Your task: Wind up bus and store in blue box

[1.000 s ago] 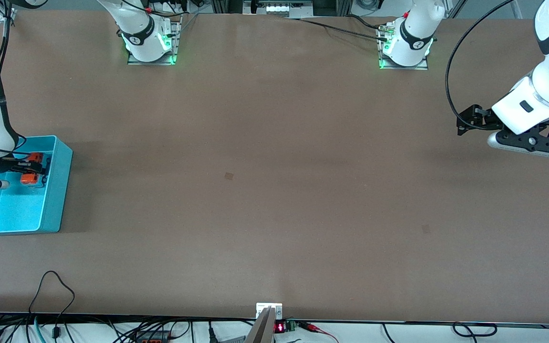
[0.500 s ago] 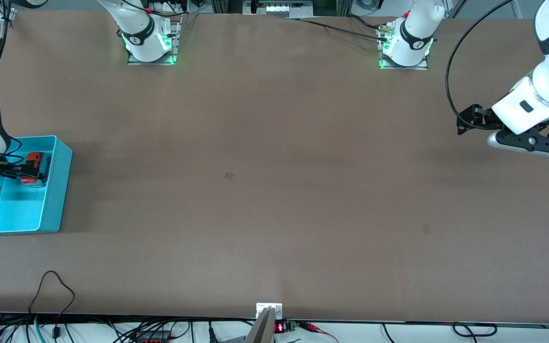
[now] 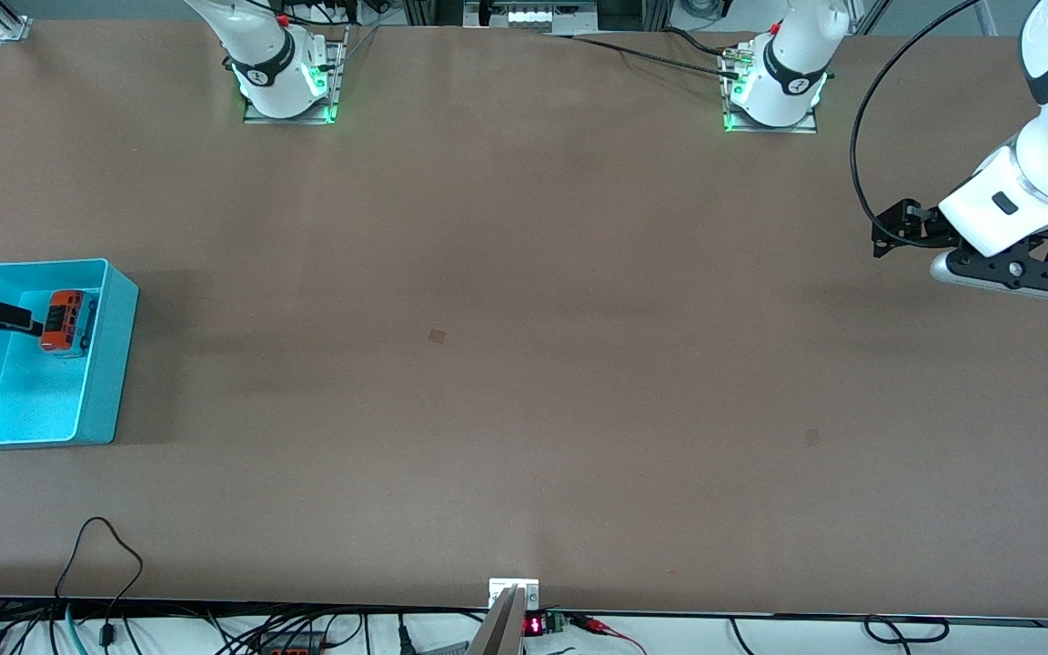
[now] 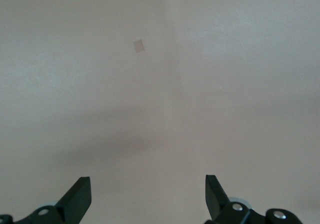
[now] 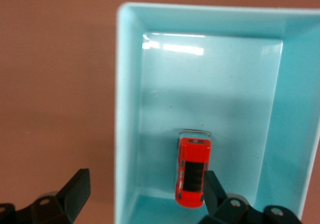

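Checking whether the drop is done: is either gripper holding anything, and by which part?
Nothing is held. The bus lies in the blue box under the open right gripper; the left gripper waits open.

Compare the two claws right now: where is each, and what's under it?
Position: the right claw hangs over the light turquoise-blue plastic box at the right arm's end of the table; the left claw hangs at the left arm's end.
Below: the right claw has the small orange-red toy bus lying in the box beneath it; the left claw has only bare brown table.
Shared: both are open and hold nothing.
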